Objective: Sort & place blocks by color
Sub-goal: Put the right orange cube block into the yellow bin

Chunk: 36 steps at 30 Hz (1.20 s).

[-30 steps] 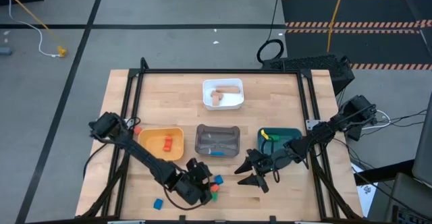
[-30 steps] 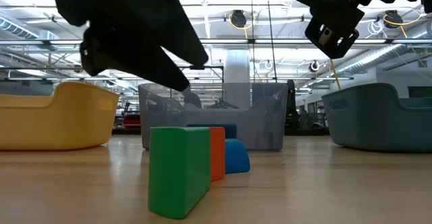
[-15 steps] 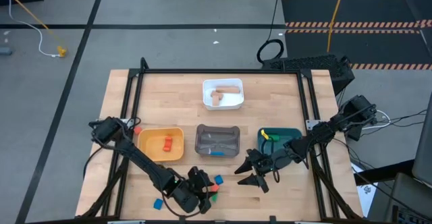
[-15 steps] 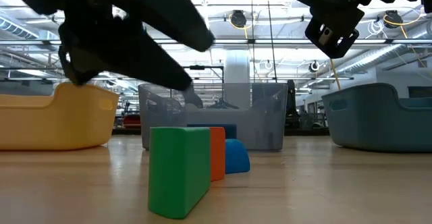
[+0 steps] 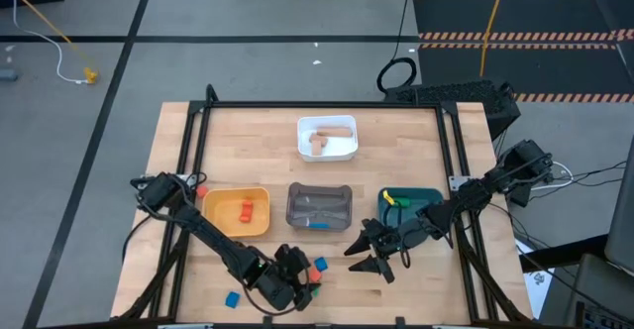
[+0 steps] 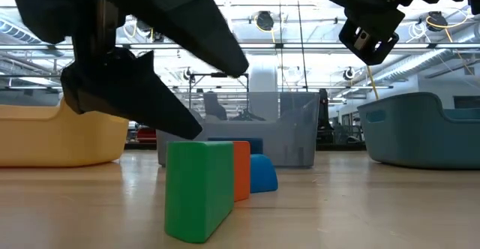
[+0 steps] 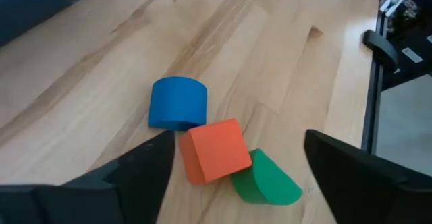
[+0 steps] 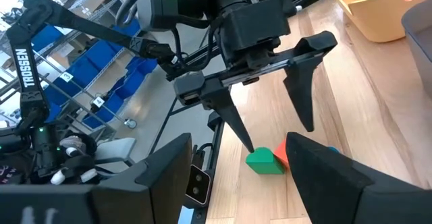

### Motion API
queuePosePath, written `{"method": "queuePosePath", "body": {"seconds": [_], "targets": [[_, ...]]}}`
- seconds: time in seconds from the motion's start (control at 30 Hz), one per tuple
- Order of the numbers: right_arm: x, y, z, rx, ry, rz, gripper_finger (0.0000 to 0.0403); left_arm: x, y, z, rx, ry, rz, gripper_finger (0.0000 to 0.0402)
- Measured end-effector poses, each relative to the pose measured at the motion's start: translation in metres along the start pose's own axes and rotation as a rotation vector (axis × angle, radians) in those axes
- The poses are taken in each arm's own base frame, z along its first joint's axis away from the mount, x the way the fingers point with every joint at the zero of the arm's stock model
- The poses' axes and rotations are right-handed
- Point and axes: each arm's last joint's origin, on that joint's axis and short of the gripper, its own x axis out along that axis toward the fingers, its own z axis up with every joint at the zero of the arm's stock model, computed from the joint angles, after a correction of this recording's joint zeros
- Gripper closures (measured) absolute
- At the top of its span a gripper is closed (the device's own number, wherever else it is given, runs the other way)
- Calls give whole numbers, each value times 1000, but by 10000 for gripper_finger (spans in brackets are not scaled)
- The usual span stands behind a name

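Hovering low over the table's near edge, the left gripper [image 5: 294, 273] spreads its fingers [image 8: 229, 119] wide, holding nothing, above a tight cluster of a green block [image 7: 266, 180], a red-orange block [image 7: 214, 150] and a blue cylinder [image 7: 177, 102]. The right gripper [image 5: 376, 253] waits near the teal tray [image 5: 433, 198], fingers also wide apart and empty.

A white tray [image 5: 350, 138] sits top centre; below run yellow [image 5: 220, 198], grey [image 5: 294, 206] and teal [image 5: 428, 198] trays.
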Motion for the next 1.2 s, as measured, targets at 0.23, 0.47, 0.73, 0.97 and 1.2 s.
{"method": "queuePosePath", "body": {"seconds": [0.23, 0.47, 0.73, 0.97, 1.2], "targets": [[0, 0, 0, 0, 0, 0, 172, 2, 2, 3, -62, 2, 9, 37], [0, 0, 0, 0, -1, 0, 172, 13, 8, 0, -108, -9, 36, 60], [0, 0, 0, 0, 3, -3, 172, 23, 9, -1, -120, 22, 69, 66], [0, 0, 0, 0, 1, -1, 172, 27, 15, -2, -133, 58, 106, 66], [0, 0, 0, 0, -1, 1, 172, 28, 17, -2, -138, 68, 118, 74]]}}
